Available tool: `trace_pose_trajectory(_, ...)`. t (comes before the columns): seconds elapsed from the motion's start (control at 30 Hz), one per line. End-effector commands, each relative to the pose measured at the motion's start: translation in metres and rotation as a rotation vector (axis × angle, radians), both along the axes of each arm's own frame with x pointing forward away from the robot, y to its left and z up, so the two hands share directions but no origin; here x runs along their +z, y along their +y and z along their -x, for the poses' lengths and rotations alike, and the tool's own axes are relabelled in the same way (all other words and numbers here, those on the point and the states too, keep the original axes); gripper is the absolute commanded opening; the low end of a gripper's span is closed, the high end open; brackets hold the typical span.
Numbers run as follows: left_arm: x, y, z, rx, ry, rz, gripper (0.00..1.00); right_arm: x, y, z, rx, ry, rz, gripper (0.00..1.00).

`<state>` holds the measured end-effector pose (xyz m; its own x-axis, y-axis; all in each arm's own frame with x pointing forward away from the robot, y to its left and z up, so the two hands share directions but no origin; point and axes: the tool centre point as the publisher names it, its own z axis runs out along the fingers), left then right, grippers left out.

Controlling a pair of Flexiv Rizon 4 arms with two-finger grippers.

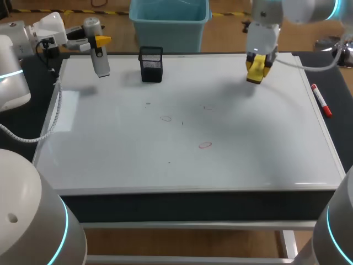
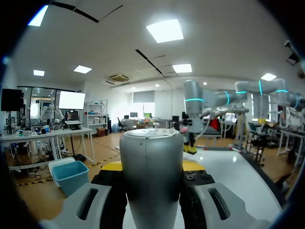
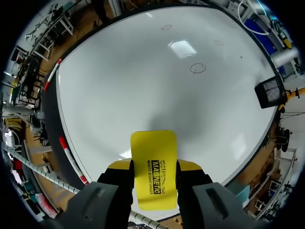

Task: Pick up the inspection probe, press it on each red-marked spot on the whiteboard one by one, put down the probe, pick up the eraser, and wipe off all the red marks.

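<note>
A white whiteboard (image 1: 248, 138) covers the table and bears three faint red rings: one near the middle front (image 1: 205, 145), one left of centre (image 1: 165, 117) and a paler one (image 1: 208, 107). My left gripper (image 1: 99, 44) hangs over the board's far left corner, shut on the grey cylindrical probe (image 1: 100, 62), which points down. In the left wrist view the probe (image 2: 151, 181) fills the gap between the fingers. My right gripper (image 1: 257, 65) hovers over the far right of the board, shut on the yellow eraser (image 1: 257, 70) (image 3: 153, 167). The rings (image 3: 198, 68) lie nearer to me and off to its left.
A black mesh pen holder (image 1: 150, 64) (image 3: 270, 92) stands at the board's far edge between the two grippers. A red marker (image 1: 321, 100) (image 3: 52, 75) lies on the dark strip just off the board's right edge.
</note>
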<state>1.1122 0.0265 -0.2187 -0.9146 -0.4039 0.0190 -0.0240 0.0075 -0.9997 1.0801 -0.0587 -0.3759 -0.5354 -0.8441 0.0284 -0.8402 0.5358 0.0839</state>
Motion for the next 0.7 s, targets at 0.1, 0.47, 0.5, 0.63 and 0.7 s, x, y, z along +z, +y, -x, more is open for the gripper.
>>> trace_pose_trajectory(0.1, 0.000, 0.000, -0.001, 0.001, -0.003, 0.003, 0.00, 0.005, -0.012, 0.019, -0.031, -0.027, 0.005, 0.00)
trace_pose_trajectory(0.47, 0.000, 0.000, -0.001, 0.001, -0.003, 0.003, 0.00, 0.004, -0.021, 0.033, -0.070, -0.017, -0.005, 0.00)
trace_pose_trajectory(0.5, 0.000, 0.000, -0.001, 0.001, -0.003, 0.003, 0.00, 0.004, -0.021, 0.034, -0.076, -0.018, -0.004, 0.00)
trace_pose_trajectory(0.63, 0.000, 0.000, -0.001, 0.001, -0.003, 0.003, 0.00, 0.004, -0.021, 0.034, -0.076, -0.018, -0.004, 0.00)
trace_pose_trajectory(0.7, 0.000, 0.000, -0.001, 0.001, -0.003, 0.003, 0.00, 0.004, -0.021, 0.034, -0.076, -0.018, -0.004, 0.00)
